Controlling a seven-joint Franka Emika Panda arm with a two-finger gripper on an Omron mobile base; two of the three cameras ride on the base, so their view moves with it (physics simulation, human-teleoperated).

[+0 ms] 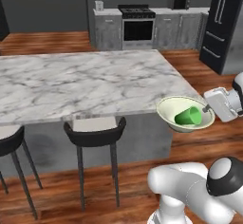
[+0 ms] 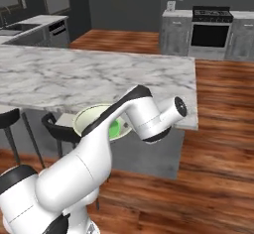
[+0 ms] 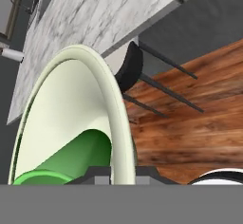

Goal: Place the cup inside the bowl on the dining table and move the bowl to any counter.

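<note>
Closest to me, the gripper point(image 3: 122, 173) is pinched narrow on the rim of the bowl point(image 1: 172, 108), one finger inside the wall and one outside, as the hand view shows it. The bowl hangs in the air just off the near corner of the dining table point(image 1: 85, 83), tilted, no longer resting on the marble. The cup point(image 1: 189, 116) lies on its side inside the bowl, down against the lower wall, its open mouth turned toward the hand.

So, as I judge it, the first half of the job is done and the carrying is under way; what remains is getting the bowl across to a counter point(image 1: 108, 12) at the far wall, beside the stove point(image 1: 137, 24).

What worries me is that one-sided hold. A rim pinch on a glossy, rounded bowl gives the weight room to swing, and any quick turn of the wrist could let the bowl pivot or slip between the fingers. The cup is loose and already on its side; if the tilt grows, it may roll up the wall and out over the rim onto the wooden floor. The stool point(image 1: 95, 134) under the table edge stands just beside the bowl, so a low sweep could clip it. Beyond that, the floor toward the far cabinets looks open.
</note>
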